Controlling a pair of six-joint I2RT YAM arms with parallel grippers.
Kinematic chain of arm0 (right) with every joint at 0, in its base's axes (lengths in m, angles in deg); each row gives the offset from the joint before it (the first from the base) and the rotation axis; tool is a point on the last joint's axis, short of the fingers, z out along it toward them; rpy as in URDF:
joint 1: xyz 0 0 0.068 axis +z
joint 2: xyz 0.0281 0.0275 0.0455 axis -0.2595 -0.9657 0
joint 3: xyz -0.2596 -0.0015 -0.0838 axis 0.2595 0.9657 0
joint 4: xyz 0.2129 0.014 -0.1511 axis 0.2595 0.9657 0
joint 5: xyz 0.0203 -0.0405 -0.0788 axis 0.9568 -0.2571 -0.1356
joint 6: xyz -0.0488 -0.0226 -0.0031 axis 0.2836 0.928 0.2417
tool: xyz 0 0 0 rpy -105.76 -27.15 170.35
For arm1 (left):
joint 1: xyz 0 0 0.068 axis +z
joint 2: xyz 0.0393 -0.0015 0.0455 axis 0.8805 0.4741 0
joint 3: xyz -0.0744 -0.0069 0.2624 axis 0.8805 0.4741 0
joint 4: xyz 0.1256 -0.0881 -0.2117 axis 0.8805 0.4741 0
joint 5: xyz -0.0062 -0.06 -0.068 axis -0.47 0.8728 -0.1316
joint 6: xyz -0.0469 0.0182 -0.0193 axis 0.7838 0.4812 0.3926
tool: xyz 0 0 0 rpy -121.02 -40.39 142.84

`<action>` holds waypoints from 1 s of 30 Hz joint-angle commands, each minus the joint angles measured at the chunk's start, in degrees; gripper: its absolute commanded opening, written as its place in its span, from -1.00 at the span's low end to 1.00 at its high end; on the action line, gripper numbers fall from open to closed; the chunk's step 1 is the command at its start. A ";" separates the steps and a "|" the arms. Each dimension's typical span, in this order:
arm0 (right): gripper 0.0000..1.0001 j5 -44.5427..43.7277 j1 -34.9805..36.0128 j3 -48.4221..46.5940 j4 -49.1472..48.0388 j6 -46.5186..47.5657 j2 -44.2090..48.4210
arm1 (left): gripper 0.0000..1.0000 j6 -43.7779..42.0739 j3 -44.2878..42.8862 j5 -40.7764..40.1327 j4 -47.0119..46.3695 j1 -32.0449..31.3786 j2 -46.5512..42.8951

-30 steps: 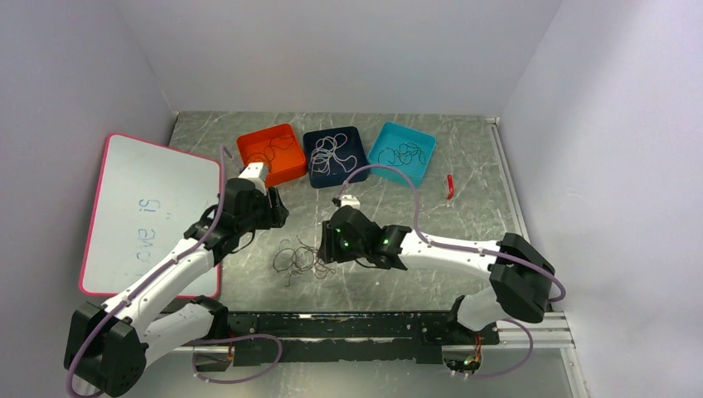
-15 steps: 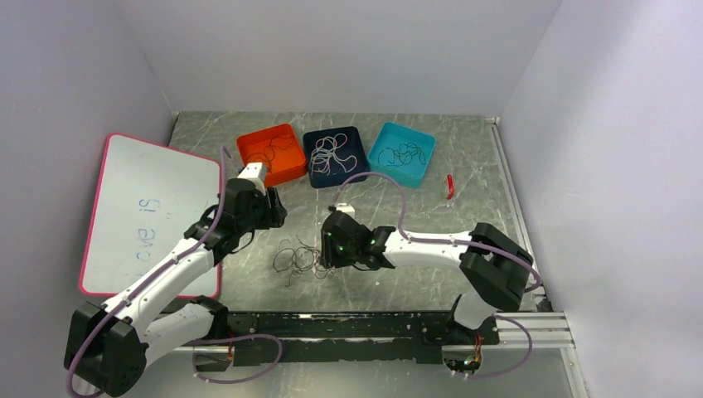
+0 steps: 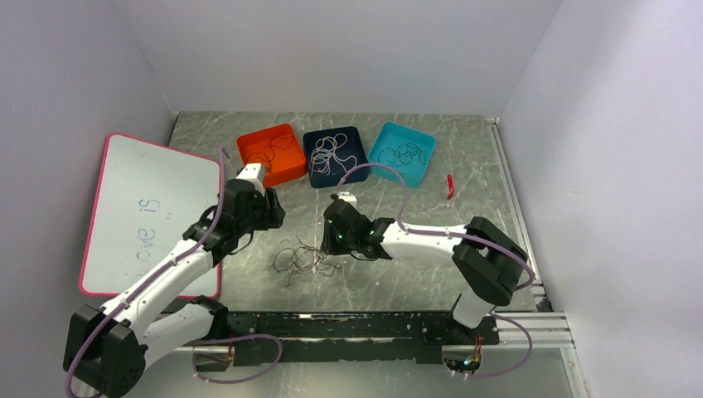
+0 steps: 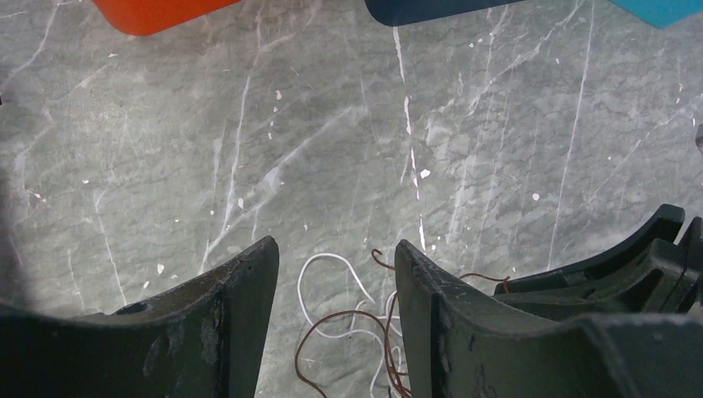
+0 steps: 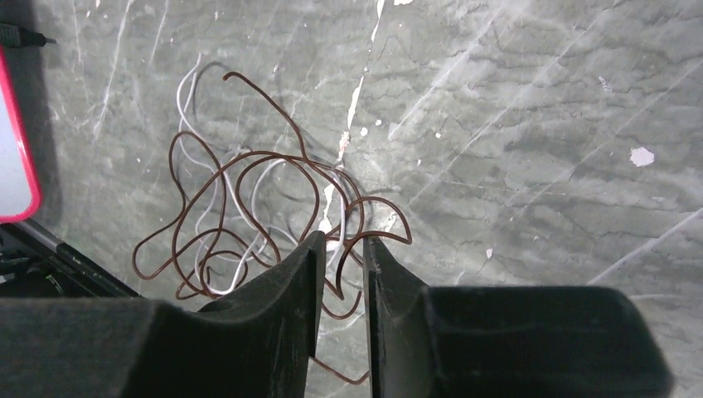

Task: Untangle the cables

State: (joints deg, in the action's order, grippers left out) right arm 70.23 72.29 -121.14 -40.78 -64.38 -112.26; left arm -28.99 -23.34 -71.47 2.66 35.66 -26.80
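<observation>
A tangle of thin cables lies on the grey marble table between the arms. In the right wrist view a brownish-red cable loops over a white cable. My right gripper is low over the tangle's right edge, its jaws a narrow gap apart, with brown and white strands lying in the gap. It shows in the top view. My left gripper is open above the tangle's far side, with a white loop and brown wire below. It shows in the top view.
Three trays stand at the back, each with sorted cables: orange, navy, teal. A pink-rimmed whiteboard lies on the left. A small red object lies at the right. The right gripper's fingers show in the left wrist view.
My right arm has lowered its gripper over the tangle's right edge. The left arm has hardly moved.
</observation>
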 commanded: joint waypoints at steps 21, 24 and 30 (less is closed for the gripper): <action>-1.00 1.03 -5.96 -4.31 0.90 7.94 16.45 | 0.55 -5.43 -0.41 20.28 -14.21 -0.15 -8.50; -1.00 5.66 -8.96 -9.04 4.72 10.44 18.24 | 0.58 -6.80 -2.06 26.06 -17.29 -0.14 -7.74; -1.00 10.12 -10.74 -19.51 13.70 17.81 18.55 | 0.60 -9.54 -2.38 32.07 -25.85 -0.10 -7.16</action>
State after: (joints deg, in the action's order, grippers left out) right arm 75.74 61.76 -135.52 -33.96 -52.21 -94.80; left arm -35.17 -23.41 -47.29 -13.93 35.66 -34.25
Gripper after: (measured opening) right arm 0.017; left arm 0.798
